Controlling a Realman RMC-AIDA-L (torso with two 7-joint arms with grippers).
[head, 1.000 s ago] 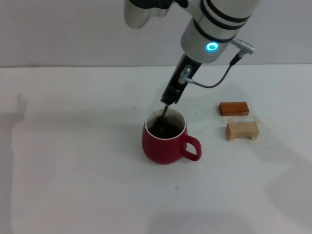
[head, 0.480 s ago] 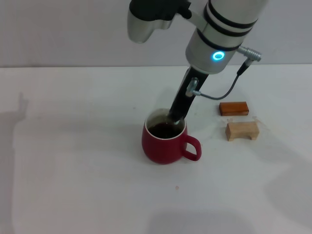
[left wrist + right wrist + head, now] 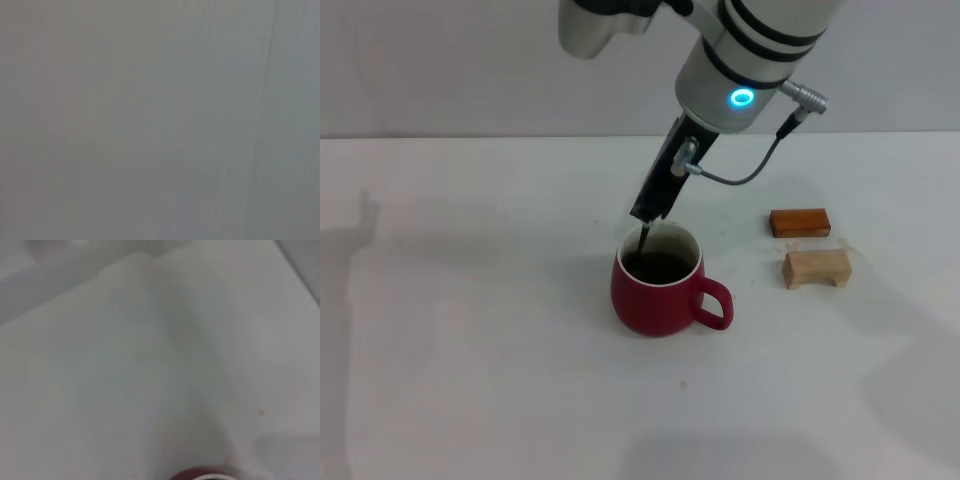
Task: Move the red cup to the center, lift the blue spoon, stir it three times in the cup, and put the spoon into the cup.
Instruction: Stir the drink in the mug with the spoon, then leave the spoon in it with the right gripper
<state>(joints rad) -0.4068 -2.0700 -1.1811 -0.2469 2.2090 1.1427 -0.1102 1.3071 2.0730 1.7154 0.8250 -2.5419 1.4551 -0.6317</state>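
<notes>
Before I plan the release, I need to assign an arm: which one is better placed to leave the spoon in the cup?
The right. Its tool hangs just above the red cup, holding the blue spoon that dips into the drink. The left arm is out of the head view.

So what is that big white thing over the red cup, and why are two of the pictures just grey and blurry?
That white thing is a robot's arm. The clear picture comes from a camera on the robot's head, looking down at a white table. The arm on the right ends in a dark pincer, the right pincer, and it is shut on the blue spoon. Only the thin metal part shows, dipping into the dark drink in the red cup. Beside the cup lie an orange-brown block and a pale wooden block.

The other two pictures come from cameras on the robot's wrists. The right wrist one shows table and the cup's rim. The left wrist one shows only plain grey; that arm is out of sight.
</notes>
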